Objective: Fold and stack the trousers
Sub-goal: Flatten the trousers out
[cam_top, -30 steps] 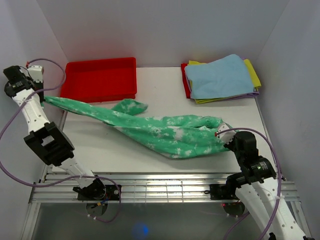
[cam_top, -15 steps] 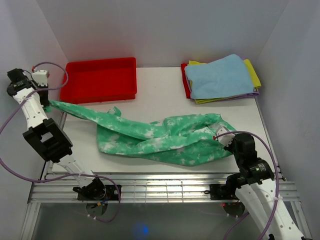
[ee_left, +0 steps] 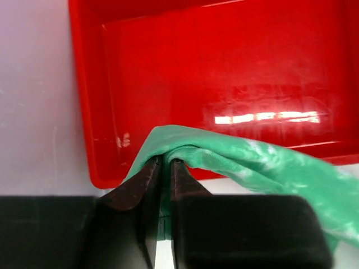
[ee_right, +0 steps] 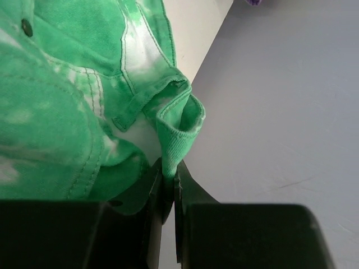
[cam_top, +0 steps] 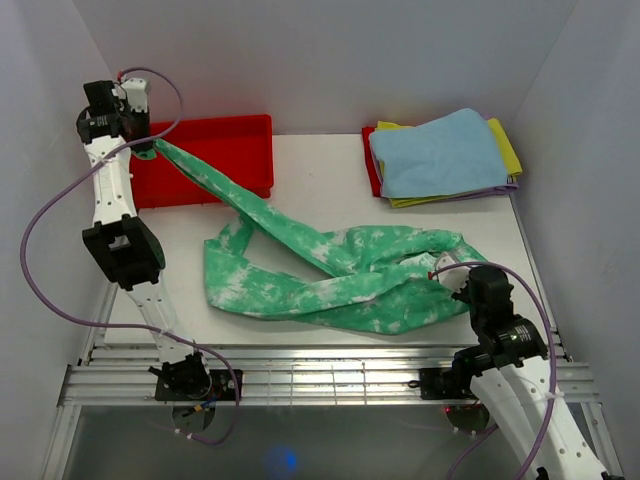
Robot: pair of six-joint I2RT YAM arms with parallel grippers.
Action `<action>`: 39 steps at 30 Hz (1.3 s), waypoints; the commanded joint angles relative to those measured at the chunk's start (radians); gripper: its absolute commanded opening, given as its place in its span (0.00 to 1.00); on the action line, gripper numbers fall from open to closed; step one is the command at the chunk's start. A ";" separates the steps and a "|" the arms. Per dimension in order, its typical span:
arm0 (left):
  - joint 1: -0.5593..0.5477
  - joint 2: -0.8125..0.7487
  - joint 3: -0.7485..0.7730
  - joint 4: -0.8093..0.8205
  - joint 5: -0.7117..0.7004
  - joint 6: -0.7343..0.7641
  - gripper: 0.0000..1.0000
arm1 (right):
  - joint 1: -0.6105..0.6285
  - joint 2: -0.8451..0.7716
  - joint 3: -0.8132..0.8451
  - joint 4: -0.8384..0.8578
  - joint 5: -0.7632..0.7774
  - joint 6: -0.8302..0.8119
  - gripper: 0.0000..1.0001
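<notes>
The green trousers [cam_top: 330, 275] with white blotches sprawl across the table. One leg rises in a taut band to my left gripper [cam_top: 147, 150], which is shut on the leg's end above the red tray [cam_top: 215, 135]. In the left wrist view the pinched fabric [ee_left: 224, 157] bulges over the left gripper [ee_left: 164, 163], with the tray [ee_left: 224, 73] beneath. My right gripper [cam_top: 455, 283] is shut on the waistband corner at the table's right side. In the right wrist view a seamed fold [ee_right: 176, 134] stands up from the right gripper [ee_right: 168, 175].
A stack of cloths, light blue [cam_top: 440, 150] over yellow [cam_top: 505, 145] and red, lies at the back right of the table. The white enclosure walls [cam_top: 320, 50] close in on three sides. The right gripper sits by the table's right edge [cam_top: 528, 255].
My left arm swung up and right, from the table's left edge to over the red tray, pulling one trouser leg with it. The trousers' body shifted on the table. The right gripper barely moved.
</notes>
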 commanded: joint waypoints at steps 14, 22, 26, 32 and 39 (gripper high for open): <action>0.013 -0.536 -0.931 -0.143 0.364 0.257 0.55 | -0.010 0.169 0.110 0.031 -0.038 0.111 0.08; -0.072 -0.425 -0.983 0.161 0.365 0.021 0.50 | -0.010 0.168 0.116 0.028 -0.023 0.140 0.08; -0.142 -0.330 -0.957 0.263 0.303 -0.031 0.55 | -0.010 0.168 0.116 0.030 -0.013 0.143 0.08; -0.195 -0.221 -0.891 0.319 0.231 -0.044 0.61 | -0.010 0.179 0.101 0.031 -0.018 0.157 0.08; -0.224 -0.157 -0.859 0.345 0.190 -0.036 0.62 | -0.011 0.197 0.076 0.036 -0.036 0.186 0.08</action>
